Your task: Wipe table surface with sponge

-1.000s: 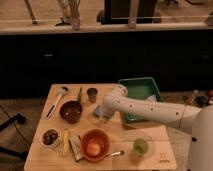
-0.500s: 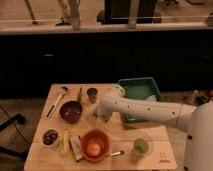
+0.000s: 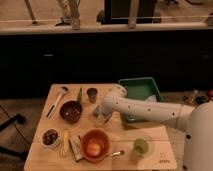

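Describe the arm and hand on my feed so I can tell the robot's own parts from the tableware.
The arm is a thick, smooth white tube with rounded joints, widening into a bulky white shoulder at the right edge. Small dark dots show on it. The hand at its tip, over the middle of the wooden table, looks darker and greyish, far smaller than the arm.

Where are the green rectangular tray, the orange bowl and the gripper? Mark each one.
Green rectangular tray (image 3: 141,86): camera view, on its bare floor near the back.
Orange bowl (image 3: 103,139): camera view, on its right inner wall.
Gripper (image 3: 101,116): camera view, at the arm's tip, low over the table's middle.
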Controlling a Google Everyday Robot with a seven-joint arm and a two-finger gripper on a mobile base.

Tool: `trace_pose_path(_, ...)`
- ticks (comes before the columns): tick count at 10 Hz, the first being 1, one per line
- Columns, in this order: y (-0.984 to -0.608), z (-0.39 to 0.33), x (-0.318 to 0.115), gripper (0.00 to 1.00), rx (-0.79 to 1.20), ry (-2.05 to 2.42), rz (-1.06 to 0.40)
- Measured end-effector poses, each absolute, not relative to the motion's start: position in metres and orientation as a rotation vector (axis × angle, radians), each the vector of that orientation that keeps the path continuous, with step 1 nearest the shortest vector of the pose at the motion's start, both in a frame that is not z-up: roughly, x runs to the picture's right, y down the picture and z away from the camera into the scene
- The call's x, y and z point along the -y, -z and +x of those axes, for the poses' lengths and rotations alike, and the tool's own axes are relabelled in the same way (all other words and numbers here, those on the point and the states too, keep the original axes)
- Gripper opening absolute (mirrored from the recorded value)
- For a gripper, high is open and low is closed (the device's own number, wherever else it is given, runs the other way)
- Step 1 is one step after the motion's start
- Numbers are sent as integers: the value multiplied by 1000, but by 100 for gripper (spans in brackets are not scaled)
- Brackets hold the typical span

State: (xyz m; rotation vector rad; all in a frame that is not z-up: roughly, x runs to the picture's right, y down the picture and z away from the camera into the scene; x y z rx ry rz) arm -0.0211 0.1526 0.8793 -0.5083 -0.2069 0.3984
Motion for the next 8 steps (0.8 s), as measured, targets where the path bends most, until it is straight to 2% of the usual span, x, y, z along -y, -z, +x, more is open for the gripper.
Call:
trace_pose_path(5,-917,5,-156,79,154,-557,-529)
trace_pose_path(6,-922,5,-157,72,150,-571,-539)
trace_pose_path(8,-926,5,-157,52,150,-576,-544)
